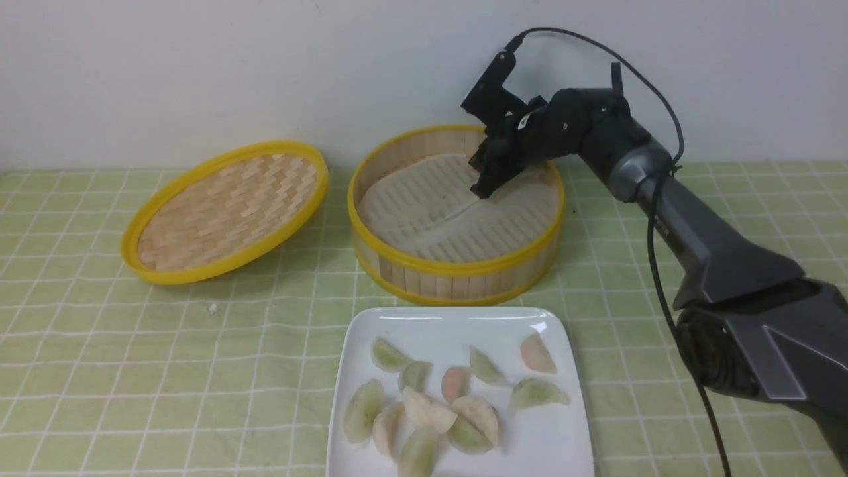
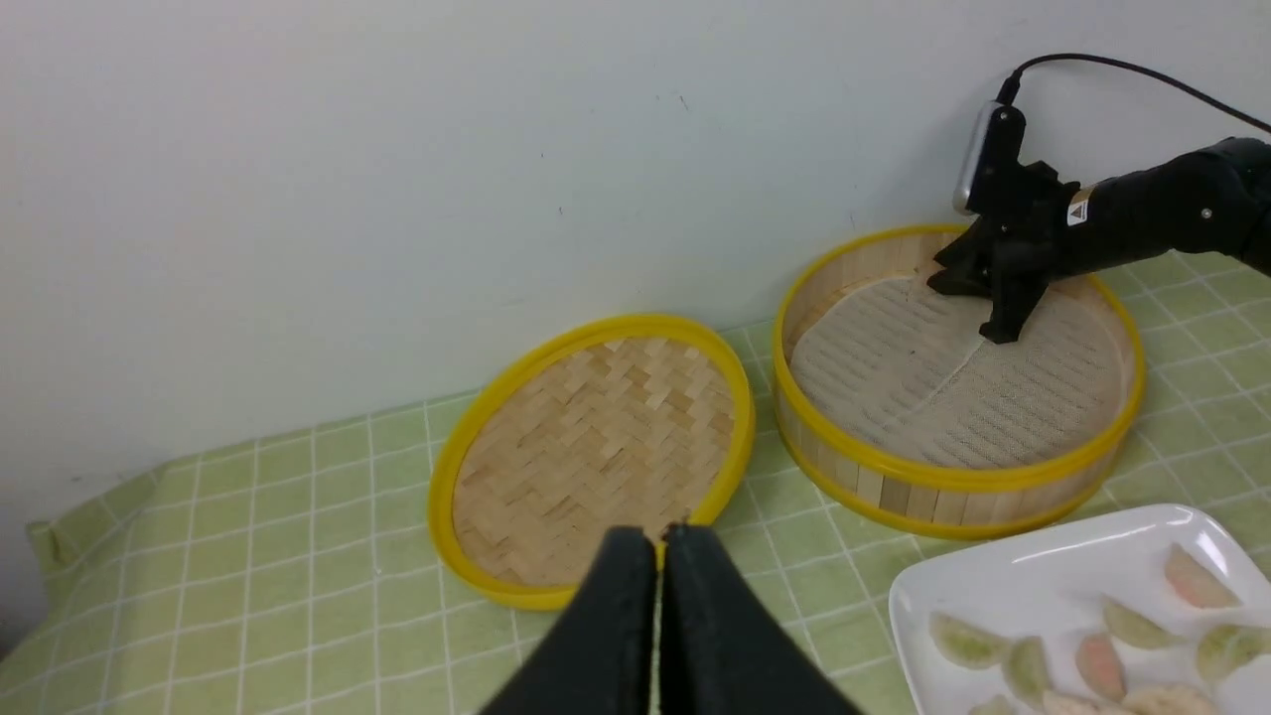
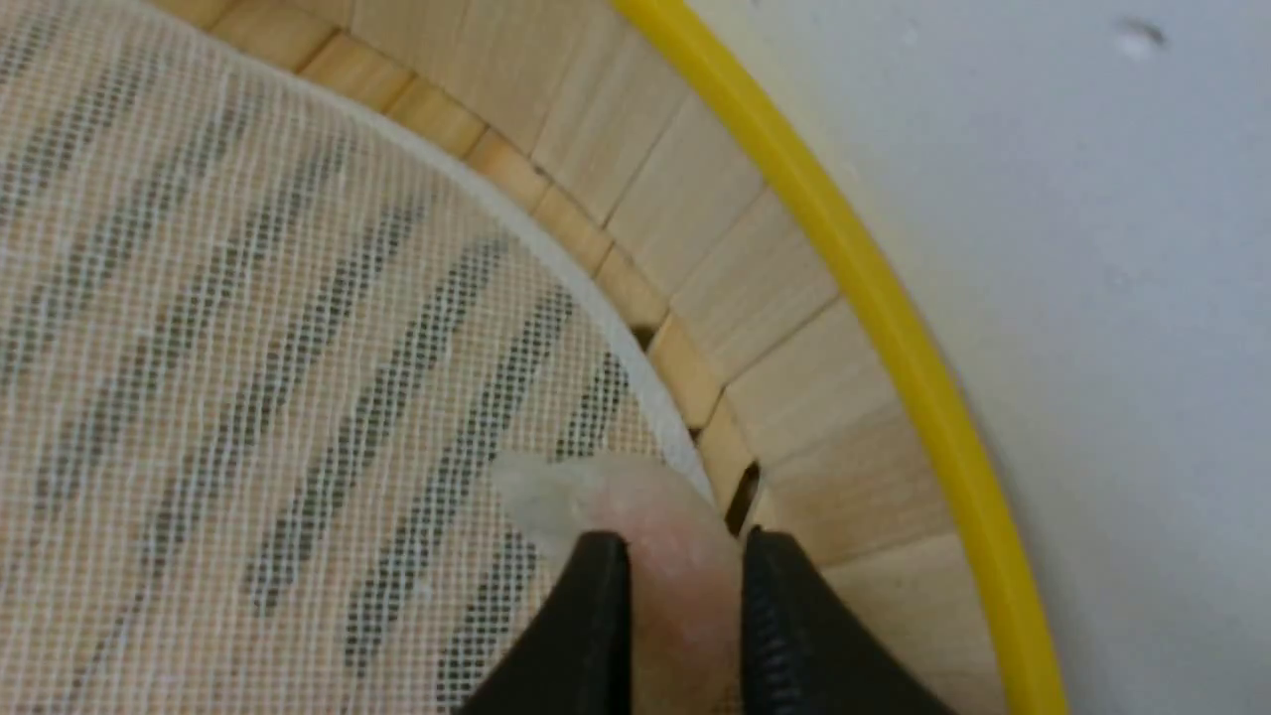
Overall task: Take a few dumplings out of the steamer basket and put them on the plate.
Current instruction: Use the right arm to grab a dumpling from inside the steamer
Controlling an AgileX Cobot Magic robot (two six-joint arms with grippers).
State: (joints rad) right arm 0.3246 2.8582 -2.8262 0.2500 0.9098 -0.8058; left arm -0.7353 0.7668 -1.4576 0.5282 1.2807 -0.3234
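Observation:
The steamer basket stands at the back centre, its whitish liner bare. My right gripper reaches down inside it near the far wall. In the right wrist view the gripper is shut on a pinkish dumpling that lies on the liner by the slat wall. The front view hides this dumpling. The white plate in front of the basket holds several dumplings. My left gripper is shut and empty, high above the table.
The shallow woven lid lies tilted to the left of the basket, also in the left wrist view. A green checked cloth covers the table. A white wall stands close behind the basket. The right arm stretches over the table's right side.

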